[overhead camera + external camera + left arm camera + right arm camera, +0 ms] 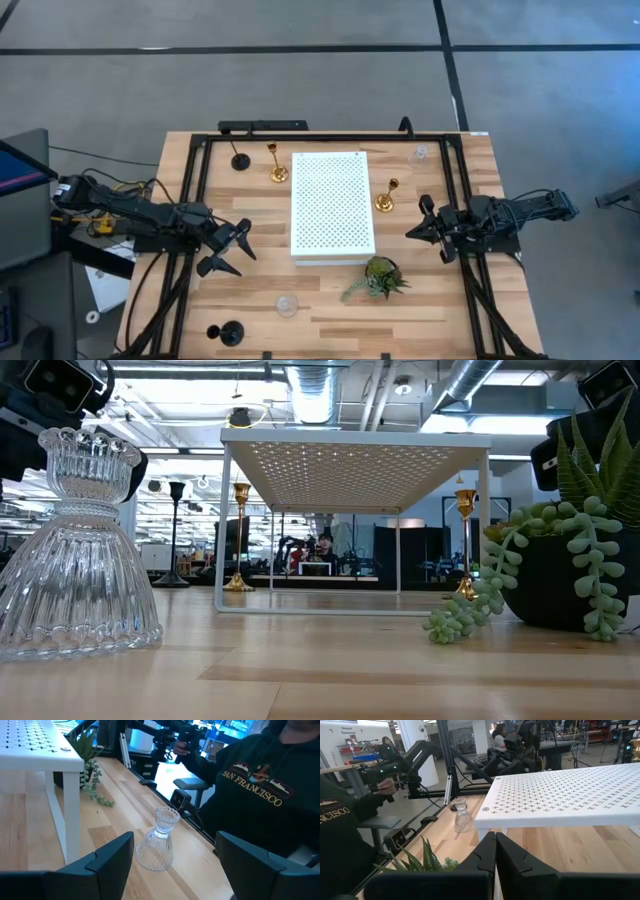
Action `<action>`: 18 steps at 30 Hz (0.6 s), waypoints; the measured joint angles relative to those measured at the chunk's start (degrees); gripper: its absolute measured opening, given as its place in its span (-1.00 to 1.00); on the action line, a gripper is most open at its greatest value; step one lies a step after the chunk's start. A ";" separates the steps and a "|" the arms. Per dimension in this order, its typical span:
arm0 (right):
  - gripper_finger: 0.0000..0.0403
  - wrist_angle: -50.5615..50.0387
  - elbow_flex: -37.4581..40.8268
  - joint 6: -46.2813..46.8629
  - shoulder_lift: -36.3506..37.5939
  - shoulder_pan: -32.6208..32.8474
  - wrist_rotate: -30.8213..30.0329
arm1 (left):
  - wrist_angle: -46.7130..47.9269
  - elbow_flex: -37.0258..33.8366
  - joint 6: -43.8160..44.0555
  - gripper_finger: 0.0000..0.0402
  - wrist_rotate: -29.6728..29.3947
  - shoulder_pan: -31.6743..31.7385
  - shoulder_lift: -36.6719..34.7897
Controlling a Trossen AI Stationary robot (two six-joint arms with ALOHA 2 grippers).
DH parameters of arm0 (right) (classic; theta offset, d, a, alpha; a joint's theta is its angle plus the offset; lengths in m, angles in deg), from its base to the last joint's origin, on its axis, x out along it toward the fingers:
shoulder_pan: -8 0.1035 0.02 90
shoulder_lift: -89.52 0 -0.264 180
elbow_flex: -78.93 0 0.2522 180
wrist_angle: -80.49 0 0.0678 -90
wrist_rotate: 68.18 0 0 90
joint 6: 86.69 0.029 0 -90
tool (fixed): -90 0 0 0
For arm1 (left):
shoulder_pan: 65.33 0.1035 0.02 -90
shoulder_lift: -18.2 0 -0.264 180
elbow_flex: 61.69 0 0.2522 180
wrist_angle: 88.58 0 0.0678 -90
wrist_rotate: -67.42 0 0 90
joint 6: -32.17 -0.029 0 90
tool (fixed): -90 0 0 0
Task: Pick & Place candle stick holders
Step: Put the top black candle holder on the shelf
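Reaching for the ribbed clear glass candle stick holder (158,840) standing upright on the wooden tabletop (330,305), the left gripper (228,250), fingers spread wide, should straddle its narrow neck; the right gripper (425,230) waits closed.

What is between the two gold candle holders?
The white perforated board stands between the gold holder and the other gold holder. The high view shows this from above.
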 joint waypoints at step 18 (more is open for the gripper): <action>-1.00 -0.02 0.00 -0.90 0.00 0.00 -0.02 | -0.74 0.00 -0.04 0.40 -0.02 -0.01 0.00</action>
